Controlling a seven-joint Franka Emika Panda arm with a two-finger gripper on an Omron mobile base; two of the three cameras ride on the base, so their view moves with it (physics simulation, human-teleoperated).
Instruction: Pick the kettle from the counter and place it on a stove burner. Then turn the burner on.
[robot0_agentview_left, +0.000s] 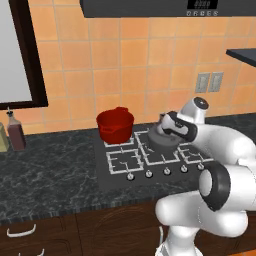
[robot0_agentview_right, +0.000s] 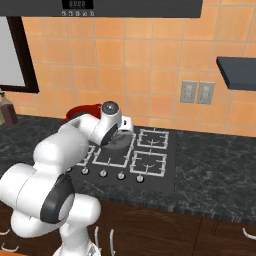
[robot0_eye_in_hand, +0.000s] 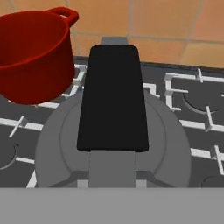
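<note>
The dark grey kettle (robot0_agentview_left: 161, 139) sits on the stove's middle burner (robot0_agentview_left: 159, 154), just right of the red pot. My gripper (robot0_agentview_left: 168, 128) is down on top of it, around the arched black handle (robot0_eye_in_hand: 113, 105). The hand view looks straight down the handle at very close range, with the kettle's round body (robot0_eye_in_hand: 173, 148) spread beneath it and grate bars on both sides. My fingertips are hidden there, and the hold appears shut on the handle. From the right, my gripper (robot0_agentview_right: 123, 132) covers most of the kettle (robot0_agentview_right: 118, 144).
The red two-handled pot (robot0_agentview_left: 115, 125) stands on the back-left burner, close to the kettle's left side. A row of knobs (robot0_agentview_left: 148, 173) lines the stove's front edge. Bottles (robot0_agentview_left: 15, 131) stand far left on the dark counter (robot0_agentview_left: 50, 170). A range hood hangs overhead.
</note>
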